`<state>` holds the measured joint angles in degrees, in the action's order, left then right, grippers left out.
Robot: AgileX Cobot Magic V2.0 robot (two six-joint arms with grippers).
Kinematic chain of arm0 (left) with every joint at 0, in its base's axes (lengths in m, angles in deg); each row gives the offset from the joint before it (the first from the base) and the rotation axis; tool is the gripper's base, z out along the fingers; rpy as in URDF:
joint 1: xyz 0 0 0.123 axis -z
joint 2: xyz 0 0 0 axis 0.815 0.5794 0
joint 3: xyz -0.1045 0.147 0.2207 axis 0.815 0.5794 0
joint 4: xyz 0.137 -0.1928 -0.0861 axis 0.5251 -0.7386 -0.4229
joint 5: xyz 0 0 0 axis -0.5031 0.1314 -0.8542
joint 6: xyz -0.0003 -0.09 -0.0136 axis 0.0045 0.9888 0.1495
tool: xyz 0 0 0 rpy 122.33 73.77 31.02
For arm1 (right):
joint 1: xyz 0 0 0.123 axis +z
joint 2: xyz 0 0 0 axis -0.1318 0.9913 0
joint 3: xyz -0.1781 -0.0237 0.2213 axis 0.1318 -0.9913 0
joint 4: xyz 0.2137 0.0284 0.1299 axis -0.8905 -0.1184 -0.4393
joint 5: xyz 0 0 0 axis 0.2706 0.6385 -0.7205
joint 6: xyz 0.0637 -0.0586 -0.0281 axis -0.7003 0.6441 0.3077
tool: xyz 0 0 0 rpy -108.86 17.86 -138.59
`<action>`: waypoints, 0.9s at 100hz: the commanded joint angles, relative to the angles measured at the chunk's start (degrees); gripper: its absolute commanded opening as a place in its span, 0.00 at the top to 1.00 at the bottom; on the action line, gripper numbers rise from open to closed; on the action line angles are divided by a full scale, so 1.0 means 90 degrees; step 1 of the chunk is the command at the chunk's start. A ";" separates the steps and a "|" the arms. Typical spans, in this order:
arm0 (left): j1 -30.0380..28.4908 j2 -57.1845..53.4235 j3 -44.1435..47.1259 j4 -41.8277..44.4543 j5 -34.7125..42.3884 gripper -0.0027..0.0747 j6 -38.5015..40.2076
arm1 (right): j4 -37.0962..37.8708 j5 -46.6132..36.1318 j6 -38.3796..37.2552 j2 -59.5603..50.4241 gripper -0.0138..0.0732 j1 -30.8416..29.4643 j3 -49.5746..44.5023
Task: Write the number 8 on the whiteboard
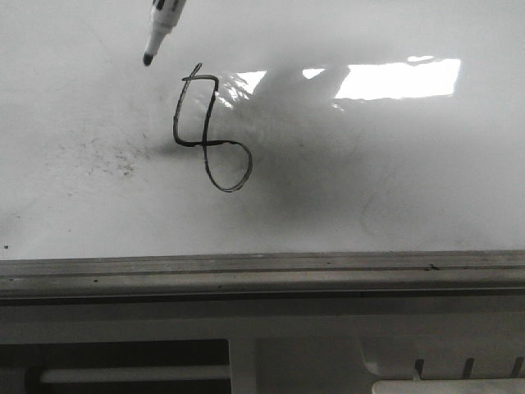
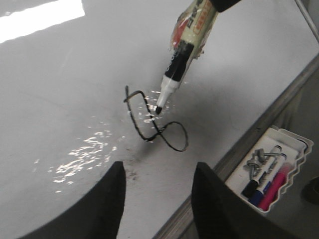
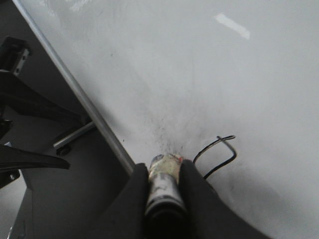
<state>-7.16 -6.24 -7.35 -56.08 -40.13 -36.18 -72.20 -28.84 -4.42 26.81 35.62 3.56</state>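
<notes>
Nearest the robot, the grey metal edge strip [image 1: 262, 267] of the whiteboard [image 1: 394, 180] is seen running along the board's near edge, and beyond that edge a small tray of spare markers [image 2: 266, 177] is visible in the left wrist view. The left gripper [image 2: 158, 199] is held with its fingers apart, nothing between them, above the board's near part. Further in, toward the middle of the board, the number 8 [image 1: 209, 131] is found drawn complete: boxy upper loop, rounder lower loop, small tail on top. Faint grey smudges [image 1: 107, 156] lie beside it. Farthest, the marker [image 1: 160, 29] is clamped in the right gripper [image 3: 164, 186], its tip apparently lifted just clear of the surface near the figure's top. The writing is judged finished. A stray stroke could be left if the tip were dragged or dipped during withdrawal; wet ink could be smeared by any contact.
</notes>
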 commanded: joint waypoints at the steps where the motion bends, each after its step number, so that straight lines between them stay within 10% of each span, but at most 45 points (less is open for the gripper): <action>1: 0.0269 0.0486 -0.0189 -0.0003 0.0948 0.58 0.0025 | -0.0012 -0.0233 0.0034 -0.0170 0.91 0.0108 0.0029; 35: 0.0343 0.2237 -0.0239 -0.0034 0.2863 0.58 0.0025 | -0.0374 -0.0086 -0.0127 -0.0170 0.91 0.0194 -0.0603; 90: 0.0603 0.3060 -0.0271 -0.0048 0.3561 0.71 0.0025 | -0.0636 0.0011 -0.0127 -0.0170 0.91 0.0194 -0.0620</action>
<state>-2.27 21.93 -8.05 -55.47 -12.79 -36.18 -76.05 -26.40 -5.77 26.81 37.28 -3.56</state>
